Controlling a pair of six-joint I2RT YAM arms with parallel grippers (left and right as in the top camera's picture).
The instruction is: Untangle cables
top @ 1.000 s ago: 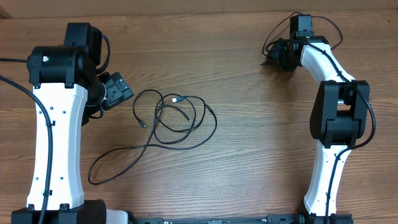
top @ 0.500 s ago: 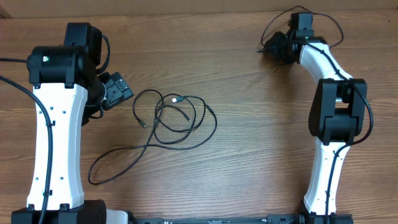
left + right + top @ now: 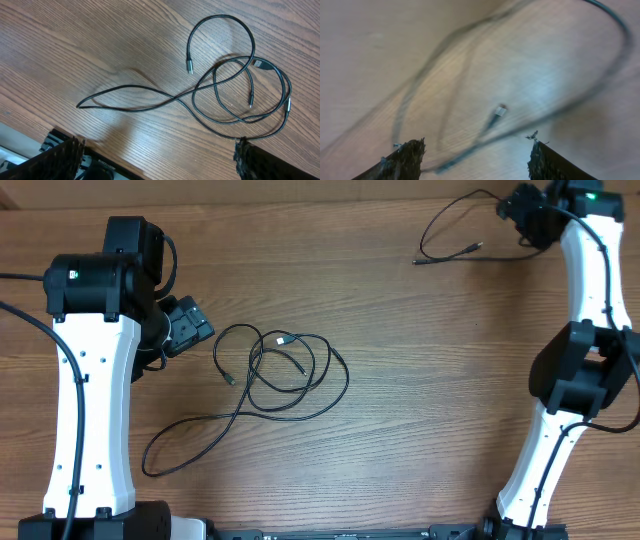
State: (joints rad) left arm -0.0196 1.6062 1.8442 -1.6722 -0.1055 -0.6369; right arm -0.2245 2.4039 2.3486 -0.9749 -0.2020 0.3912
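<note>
Seen from overhead, a wooden table point(image 3: 420, 410) carried two groups of thin black cords. The tangled cables point(image 3: 285, 370) lay near the middle, closer to your left arm. They formed several overlapping loops, with one long strand trailing toward the near left edge and doubling back in a narrow loop. A silvery plug point(image 3: 257, 63) sat among the loops. Your left hand point(image 3: 157, 147) hovered just beside the tangle, fingers spread wide with nothing between them.

A single cable point(image 3: 447, 230) lay in an open curve at the far right of the table, well apart from the tangle. Your right hand point(image 3: 476, 142) hung over it with fingers parted, gripping nothing. Its wrist view was blurred and showed one small plug point(image 3: 497, 112) on the wood. Whether the cord touched that hand could not be told.
</note>
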